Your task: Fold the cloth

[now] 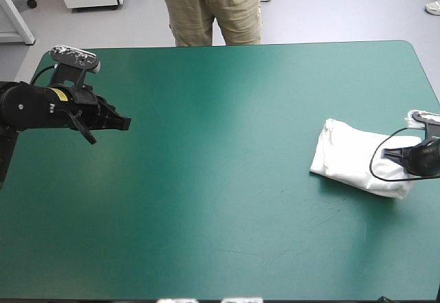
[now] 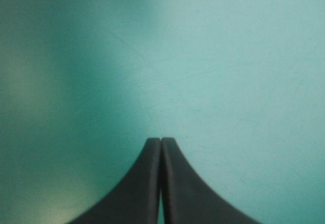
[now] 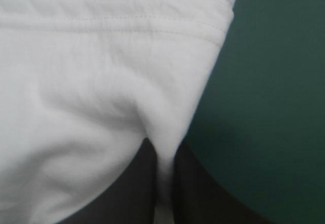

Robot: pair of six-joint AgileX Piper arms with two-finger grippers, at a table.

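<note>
Your T-shirt is lying as a folded bundle at the right middle of the frame, close to the worktop's right edge. Your right jaws are pinching a ridge of its cloth just short of a stitched hem, probably for steering the bundle or setting a last fold. The right arm is reaching in low from the right edge. Your left arm is hovering at the upper left, well apart from the T-shirt. Its jaws are clenched on nothing and pointing toward the centre, seemingly parked clear.
</note>
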